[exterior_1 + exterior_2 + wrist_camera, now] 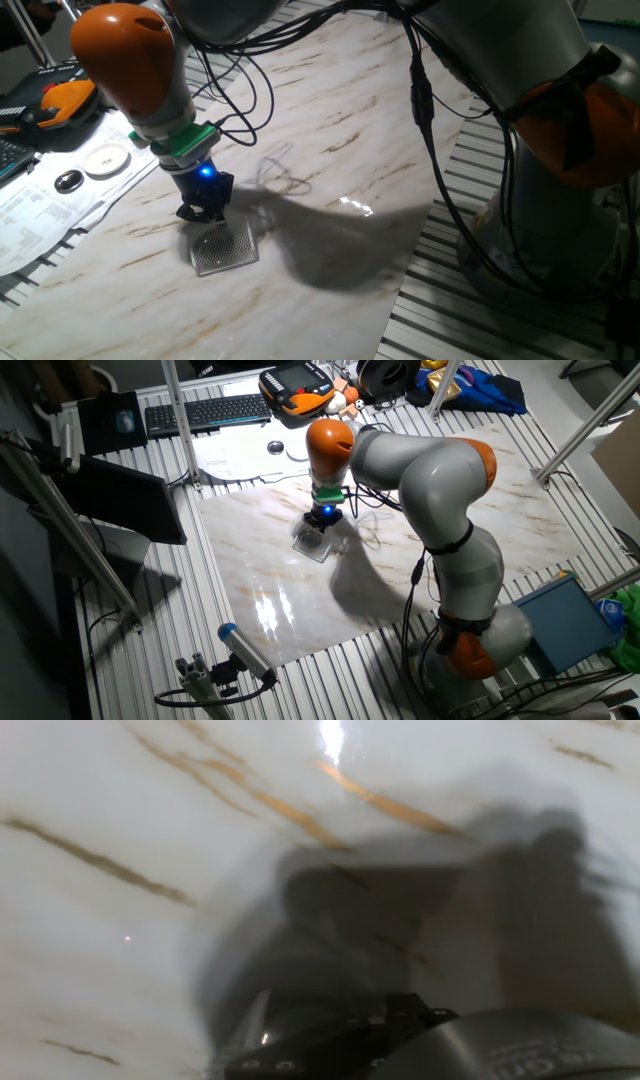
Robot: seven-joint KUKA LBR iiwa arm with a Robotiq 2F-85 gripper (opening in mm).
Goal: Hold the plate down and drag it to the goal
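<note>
Jaws' opening unreadable; gripper (205,212) at goal (224,248) back edge; bare marble table (330,150) surrounds.

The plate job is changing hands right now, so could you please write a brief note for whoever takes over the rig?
Pincer: low over the marble tabletop, at the far edge of the goal; open or shut cannot be told.
Plate: clearly visible in both fixed views, just under the pincer; the hand view is blurred.
Done: the pincer has reached the goal's edge.
Left: finish dragging the plate inside the goal, then lift off.
</note>
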